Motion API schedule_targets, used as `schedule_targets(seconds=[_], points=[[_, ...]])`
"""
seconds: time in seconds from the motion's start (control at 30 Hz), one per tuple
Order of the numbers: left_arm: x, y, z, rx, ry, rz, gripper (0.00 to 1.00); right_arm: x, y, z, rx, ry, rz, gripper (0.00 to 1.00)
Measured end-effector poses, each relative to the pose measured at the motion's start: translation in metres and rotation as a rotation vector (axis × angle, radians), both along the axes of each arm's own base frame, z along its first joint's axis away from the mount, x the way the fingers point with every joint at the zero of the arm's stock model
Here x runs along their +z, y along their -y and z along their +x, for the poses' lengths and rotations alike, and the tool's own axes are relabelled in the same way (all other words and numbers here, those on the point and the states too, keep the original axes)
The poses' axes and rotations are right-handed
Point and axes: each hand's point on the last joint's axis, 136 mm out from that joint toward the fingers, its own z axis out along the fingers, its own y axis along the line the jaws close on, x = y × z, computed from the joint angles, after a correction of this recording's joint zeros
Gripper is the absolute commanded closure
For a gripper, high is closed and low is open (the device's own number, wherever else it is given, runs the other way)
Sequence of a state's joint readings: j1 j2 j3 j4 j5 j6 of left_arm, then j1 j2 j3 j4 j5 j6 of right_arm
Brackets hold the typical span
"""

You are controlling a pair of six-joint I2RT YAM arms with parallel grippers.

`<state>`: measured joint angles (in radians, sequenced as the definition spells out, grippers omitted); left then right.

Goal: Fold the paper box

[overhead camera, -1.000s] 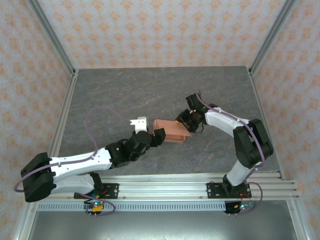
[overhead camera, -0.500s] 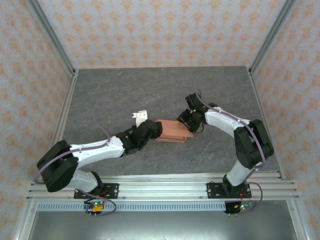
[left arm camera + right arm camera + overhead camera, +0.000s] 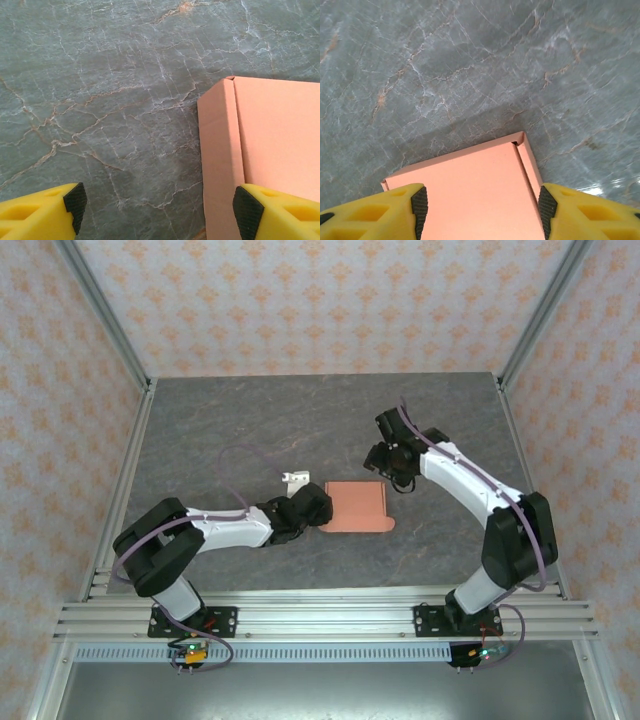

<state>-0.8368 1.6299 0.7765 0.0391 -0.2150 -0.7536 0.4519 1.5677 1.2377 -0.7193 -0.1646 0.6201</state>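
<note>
The paper box (image 3: 356, 507) lies flat and closed on the grey marbled table (image 3: 250, 420), salmon-orange, near the middle. My left gripper (image 3: 305, 491) sits low at its left edge, open. In the left wrist view its jaws (image 3: 157, 212) stand wide over bare table, and the right fingertip (image 3: 247, 212) hangs over the box's narrow side flap (image 3: 217, 165). My right gripper (image 3: 388, 462) hovers just beyond the box's far right corner. In the right wrist view it is open (image 3: 480, 210), with the box top (image 3: 470, 192) lying below and between the fingers, its side seam visible at right.
Patterned walls with metal corner posts (image 3: 125, 490) enclose the table on three sides. The aluminium rail (image 3: 320, 615) carrying both arm bases runs along the near edge. Bare table stretches behind the box and to both sides.
The box, held tilted between both grippers before, now lies flat on the table. The right gripper has opened and drawn back and up. The left arm has dropped low and stretched out.
</note>
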Motion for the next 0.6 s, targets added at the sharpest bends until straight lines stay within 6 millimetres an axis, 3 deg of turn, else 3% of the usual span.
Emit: schedule_targets(seconds=[0.13,0.33,0.5,0.6], points=[[0.000,0.001,0.000,-0.001,0.000,-0.003,0.20,-0.016,0.005,-0.011,0.047,-0.027,-0.032,0.37],[0.000,0.001,0.000,-0.002,0.001,-0.005,0.20,-0.079,0.017,-0.048,0.094,-0.206,-0.094,0.38],[0.000,0.004,0.000,-0.008,0.000,-0.017,0.20,-0.072,0.012,-0.047,0.119,-0.182,-0.067,0.38],[0.000,0.007,0.001,-0.015,0.000,-0.028,0.22,-0.057,0.009,-0.046,0.128,-0.145,-0.030,0.37]])
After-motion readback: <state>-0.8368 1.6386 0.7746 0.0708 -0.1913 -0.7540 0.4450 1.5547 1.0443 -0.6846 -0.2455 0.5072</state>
